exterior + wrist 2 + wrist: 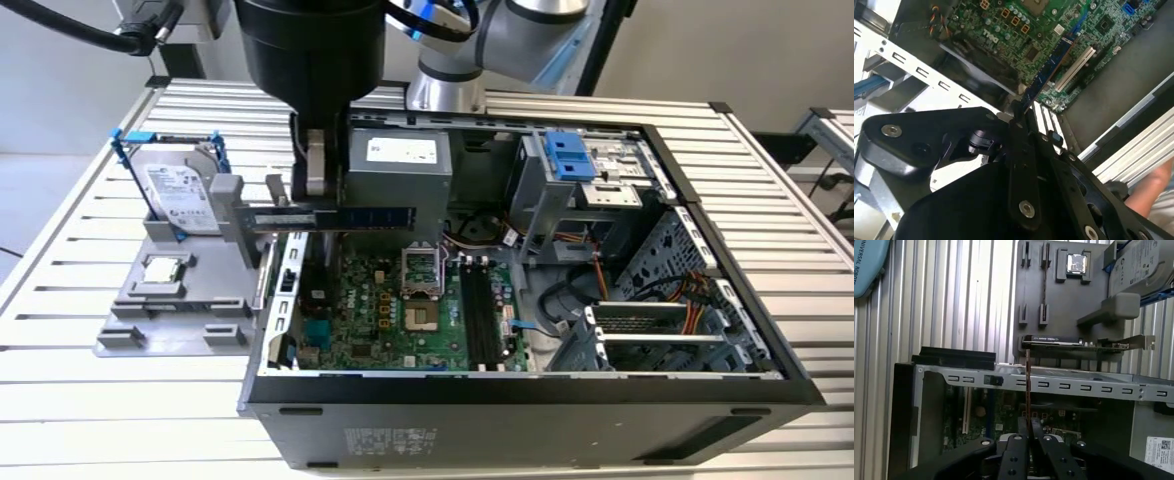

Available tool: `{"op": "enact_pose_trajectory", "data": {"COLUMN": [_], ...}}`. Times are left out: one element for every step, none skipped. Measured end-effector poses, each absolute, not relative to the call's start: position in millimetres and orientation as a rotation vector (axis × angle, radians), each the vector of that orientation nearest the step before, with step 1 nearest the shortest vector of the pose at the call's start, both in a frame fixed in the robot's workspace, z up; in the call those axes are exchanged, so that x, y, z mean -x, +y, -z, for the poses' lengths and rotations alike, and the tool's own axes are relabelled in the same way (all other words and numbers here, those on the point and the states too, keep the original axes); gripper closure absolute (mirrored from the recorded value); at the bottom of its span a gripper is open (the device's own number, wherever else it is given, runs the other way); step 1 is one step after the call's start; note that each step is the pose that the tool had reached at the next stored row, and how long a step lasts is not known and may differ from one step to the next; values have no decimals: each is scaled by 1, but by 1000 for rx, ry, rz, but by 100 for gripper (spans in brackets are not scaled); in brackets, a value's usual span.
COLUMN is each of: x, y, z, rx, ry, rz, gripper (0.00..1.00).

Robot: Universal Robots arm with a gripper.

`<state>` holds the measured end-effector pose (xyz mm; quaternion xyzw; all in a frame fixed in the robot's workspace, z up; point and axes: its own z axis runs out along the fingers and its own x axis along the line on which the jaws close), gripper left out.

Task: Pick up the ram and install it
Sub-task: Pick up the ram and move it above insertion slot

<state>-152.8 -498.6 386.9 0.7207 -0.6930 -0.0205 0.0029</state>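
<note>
The gripper [316, 195] has the ram [380, 213] pinched between its fingers, and the stick is up in the air, lying level. It hangs over the open case [534, 385], above the motherboard [387, 300] near the case wall at the exterior view's left. It is not in the black slots [481, 310]. In the second wrist view the ram [1051, 65] juts out from the closed gripper [1018, 117] across the green board. In the first wrist view it is a thin edge-on line [1027, 380] rising from the gripper [1028, 426]. The grey tray [167, 310] sits outside the case with the hard drive [180, 190].
</note>
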Motion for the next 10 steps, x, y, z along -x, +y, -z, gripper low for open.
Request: {"op": "enact_pose_trajectory", "data": {"x": [152, 151, 150, 150, 149, 149, 148, 148, 146, 145], "y": [-499, -499, -499, -499, -499, -499, -499, -499, -499, -499], "z": [-387, -387, -387, -387, -387, -387, -387, -387, -387, -387], "rx": [-2254, -2248, -2242, -2236, -2229, -2221, -2213, -2206, -2201, -2198], "ry": [-2179, -2185, -2191, -2198, -2206, -2214, -2222, -2229, -2234, -2237], "rz": [64, 64, 64, 64, 64, 64, 64, 64, 64, 64], "gripper": [100, 100, 100, 100, 100, 100, 100, 100, 100, 100]}}
